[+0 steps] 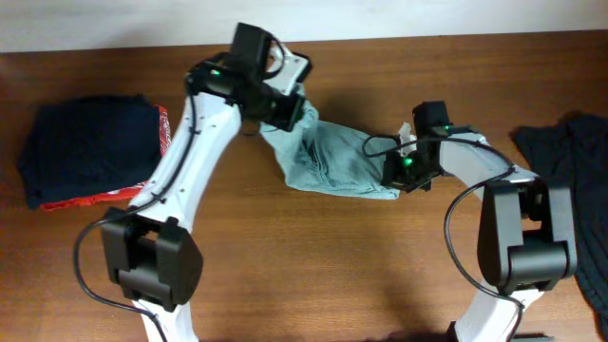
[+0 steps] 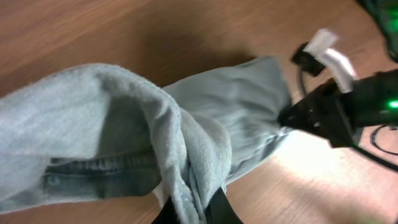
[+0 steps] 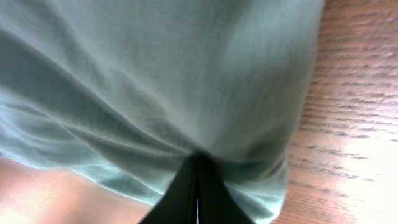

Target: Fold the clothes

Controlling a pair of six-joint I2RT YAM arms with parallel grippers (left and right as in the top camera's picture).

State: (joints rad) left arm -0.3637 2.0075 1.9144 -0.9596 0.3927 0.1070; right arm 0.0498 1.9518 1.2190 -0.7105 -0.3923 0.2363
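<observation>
The pale grey-blue T-shirt [image 1: 331, 160] lies bunched and stretched across the middle of the wooden table between my two grippers. My left gripper [image 1: 290, 112] is shut on a gathered fold at the shirt's upper left end; in the left wrist view the cloth [image 2: 186, 143] is pinched between the dark fingers [image 2: 194, 208]. My right gripper [image 1: 397, 171] is shut on the shirt's right edge; in the right wrist view the fabric [image 3: 155, 81] fills the frame above the closed fingers [image 3: 198, 186].
A stack of folded navy and red garments [image 1: 90, 150] sits at the far left. A dark loose garment [image 1: 570, 157] lies at the right edge. Bare wood table [image 1: 323, 275] spreads in front of the shirt.
</observation>
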